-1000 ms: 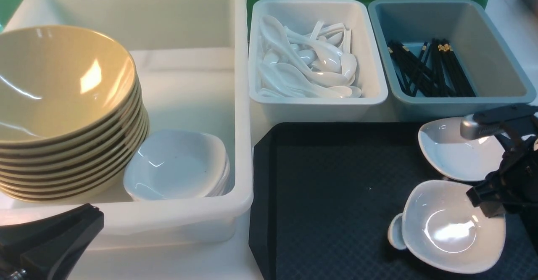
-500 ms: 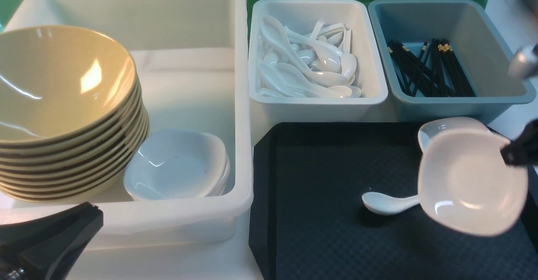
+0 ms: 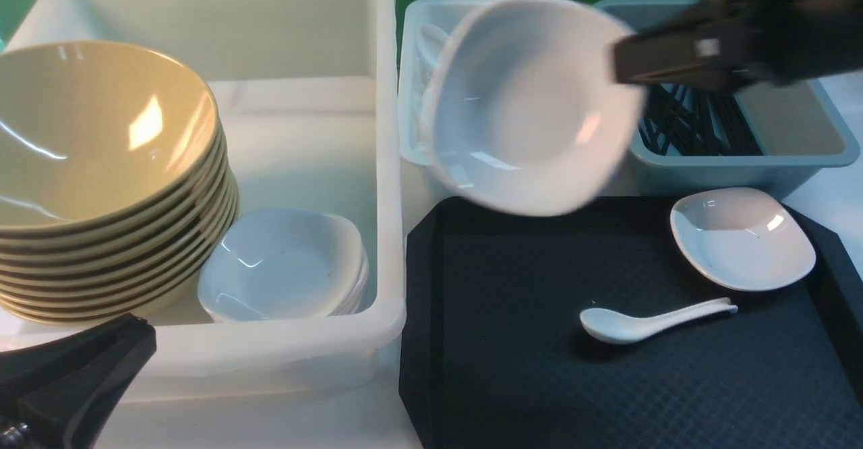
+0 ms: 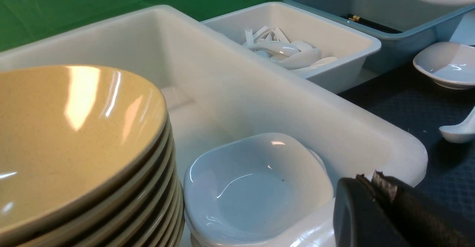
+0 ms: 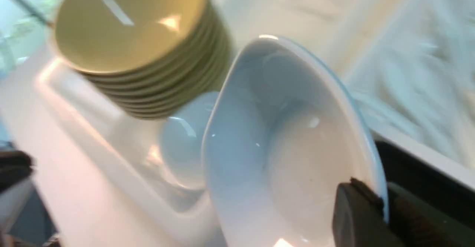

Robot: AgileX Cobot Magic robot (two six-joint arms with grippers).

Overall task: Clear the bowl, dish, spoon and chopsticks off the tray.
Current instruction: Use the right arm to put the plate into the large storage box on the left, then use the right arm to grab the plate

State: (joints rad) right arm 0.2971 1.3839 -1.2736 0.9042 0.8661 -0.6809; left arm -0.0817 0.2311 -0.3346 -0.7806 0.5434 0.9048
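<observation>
My right gripper is shut on the rim of a white rounded-square dish and holds it tilted in the air over the spoon bin; the grip on the dish shows in the right wrist view, at the gripper. A second white dish and a white spoon lie on the black tray. Mustard bowls are stacked in the big white bin; none is on the tray. Black chopsticks lie in the grey-blue bin. My left gripper is shut and empty at the near left, in front of the white bin's near wall.
The big white bin also holds a stack of white dishes. The white spoon bin and the grey-blue bin stand behind the tray.
My right gripper lifted the near dish off the tray and carried it up and to the left, uncovering the spoon. The left gripper barely moved.
</observation>
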